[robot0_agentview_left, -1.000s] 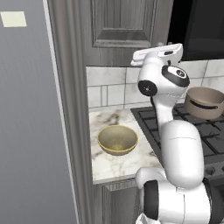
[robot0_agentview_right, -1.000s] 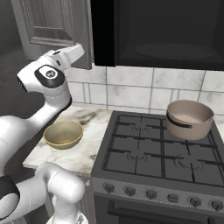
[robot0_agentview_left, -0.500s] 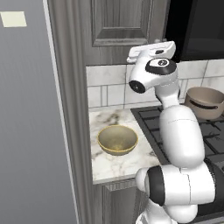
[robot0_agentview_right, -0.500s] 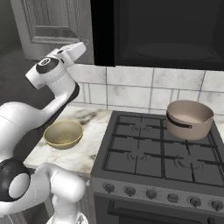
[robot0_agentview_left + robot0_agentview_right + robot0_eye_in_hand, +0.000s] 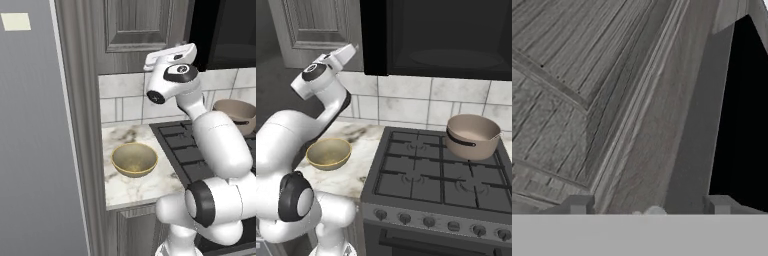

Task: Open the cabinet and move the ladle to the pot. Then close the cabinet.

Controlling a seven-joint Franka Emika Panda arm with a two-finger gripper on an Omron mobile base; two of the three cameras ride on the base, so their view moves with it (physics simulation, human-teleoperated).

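The cabinet (image 5: 135, 25) is a dark grey wood-grain wall unit, and its raised-panel door (image 5: 316, 25) is shut. My gripper (image 5: 189, 50) is raised to the door's lower corner, beside the black recess. In the hand view the gripper (image 5: 648, 204) is open, its two fingertips (image 5: 577, 204) wide apart, with the small round knob (image 5: 655, 212) low between them and untouched. The taupe-brown pot (image 5: 473, 135) stands on the stove's back right burner and also shows as the pot (image 5: 235, 112) behind my arm. The ladle is out of view.
A golden-yellow bowl (image 5: 134, 159) sits on the marble counter (image 5: 125, 190) left of the gas stove (image 5: 436, 175). A dark appliance (image 5: 436, 35) hangs over the stove, right of the cabinet. A tall flat grey panel (image 5: 35, 150) closes off the left side.
The arm has straightened and lifted the hand a little higher toward the cabinet door's lower corner. The door stays shut; pot and bowl have not moved.
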